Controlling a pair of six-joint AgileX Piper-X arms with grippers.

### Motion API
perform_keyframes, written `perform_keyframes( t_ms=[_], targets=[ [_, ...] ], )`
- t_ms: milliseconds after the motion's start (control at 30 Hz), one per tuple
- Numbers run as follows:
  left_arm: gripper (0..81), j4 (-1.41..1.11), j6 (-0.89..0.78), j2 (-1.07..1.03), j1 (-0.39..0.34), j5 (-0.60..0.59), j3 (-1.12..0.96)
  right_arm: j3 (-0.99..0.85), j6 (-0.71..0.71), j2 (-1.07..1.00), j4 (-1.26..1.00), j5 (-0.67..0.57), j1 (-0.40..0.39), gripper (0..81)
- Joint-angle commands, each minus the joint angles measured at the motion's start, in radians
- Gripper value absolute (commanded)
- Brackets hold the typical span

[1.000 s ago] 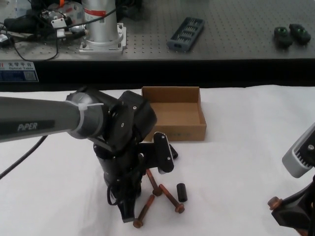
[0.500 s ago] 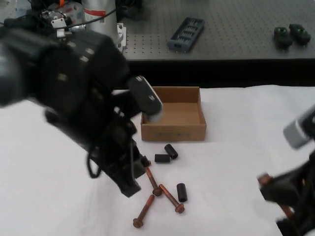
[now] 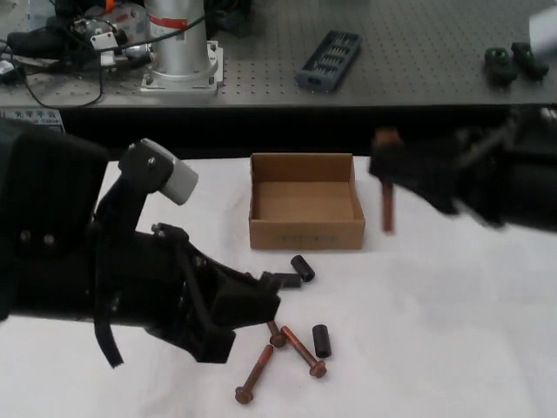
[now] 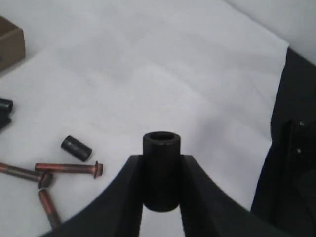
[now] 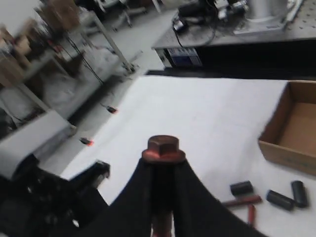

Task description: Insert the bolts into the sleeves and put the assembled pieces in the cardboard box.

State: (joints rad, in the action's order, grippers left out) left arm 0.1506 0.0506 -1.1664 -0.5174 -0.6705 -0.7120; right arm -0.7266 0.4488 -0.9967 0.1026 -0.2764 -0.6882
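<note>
Left hand [image 4: 162, 170] grips a sleeve [image 4: 162, 145], right hand [image 5: 163, 173] a bolt [image 5: 163, 149]

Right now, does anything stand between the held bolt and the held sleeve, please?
Nothing visible does; the bolt in the right gripper and the sleeve in the left gripper have open air between.

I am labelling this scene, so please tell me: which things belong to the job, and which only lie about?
Job: black cylindrical sleeve in left pincer; copper-coloured hex-head bolt in right pincer; brown cardboard box; loose bolts and loose sleeves on white cloth.
Lying about: blue-grey ridged rack; two black knobs; silver metal post.
</note>
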Motion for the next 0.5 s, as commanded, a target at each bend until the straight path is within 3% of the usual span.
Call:
perform_keyframes(
  t_ms=[0,200,467],
  targets=[
    [0.6,-0.178,-0.077,0.012,0.002,-0.06,0.021,-0.013,0.161,-0.089,-0.242,-0.125,0.04,1.7],
    [0.6,-0.276,-0.138,0.012,0.025,-0.064,0.021,-0.013,0.321,-0.196,-0.462,-0.239,0.057,1.7],
    [0.6,-0.319,-0.17,0.012,0.04,-0.169,0.021,-0.013,0.342,-0.207,-0.478,-0.334,0.057,1.7]
  ],
)
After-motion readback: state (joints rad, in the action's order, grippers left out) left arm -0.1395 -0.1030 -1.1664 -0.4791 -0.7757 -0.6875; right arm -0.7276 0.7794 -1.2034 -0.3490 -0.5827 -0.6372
